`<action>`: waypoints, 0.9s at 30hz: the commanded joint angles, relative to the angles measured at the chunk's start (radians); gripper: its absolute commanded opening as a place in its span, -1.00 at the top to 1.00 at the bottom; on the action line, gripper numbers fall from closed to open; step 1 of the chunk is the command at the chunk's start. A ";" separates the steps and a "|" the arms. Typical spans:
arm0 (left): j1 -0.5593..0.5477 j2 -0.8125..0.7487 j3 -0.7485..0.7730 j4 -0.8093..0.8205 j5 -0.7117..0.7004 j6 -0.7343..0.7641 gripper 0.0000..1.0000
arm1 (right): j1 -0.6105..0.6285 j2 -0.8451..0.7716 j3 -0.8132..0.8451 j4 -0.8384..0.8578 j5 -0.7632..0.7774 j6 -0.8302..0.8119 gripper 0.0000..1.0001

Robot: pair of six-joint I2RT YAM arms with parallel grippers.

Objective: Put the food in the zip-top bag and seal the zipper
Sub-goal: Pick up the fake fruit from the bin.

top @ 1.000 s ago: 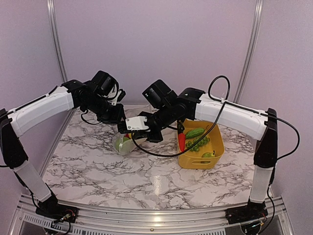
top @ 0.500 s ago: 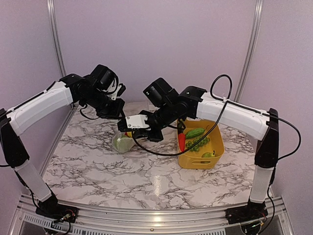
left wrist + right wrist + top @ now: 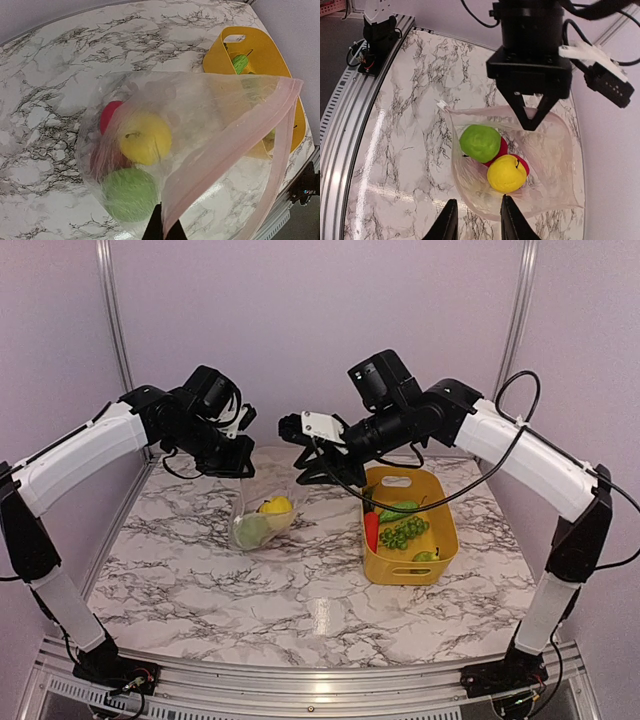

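The zip-top bag (image 3: pixel 262 522) hangs open over the marble table, holding a yellow fruit (image 3: pixel 276 506), a green fruit (image 3: pixel 252 531) and a red one (image 3: pixel 110 115). My left gripper (image 3: pixel 243 468) is shut on the bag's rim by the pinkish zipper strip (image 3: pixel 225 150); its fingertips (image 3: pixel 162 231) pinch the plastic. My right gripper (image 3: pixel 305 468) is open and empty, above and to the right of the bag's mouth. In the right wrist view its fingers (image 3: pixel 447 220) straddle the bag's near edge (image 3: pixel 510 210) from above, and the left gripper (image 3: pixel 532 117) shows pinching the far rim.
The yellow basket (image 3: pixel 440 540) stands to the right of the bag, holding an orange-red carrot (image 3: pixel 371 530), a green cucumber-like piece (image 3: pixel 397 511) and a bunch of green grapes. The basket also shows in the left wrist view (image 3: pixel 260 55).
My right gripper has pulled up and to the right, away from the bag's mouth, and is empty. The yellow fruit now shows inside the bag. My left gripper has lifted the rim slightly.
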 commanded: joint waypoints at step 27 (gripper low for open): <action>0.003 -0.031 -0.066 0.022 -0.029 0.032 1.00 | -0.428 -0.070 -0.521 -0.020 0.300 -0.042 -0.05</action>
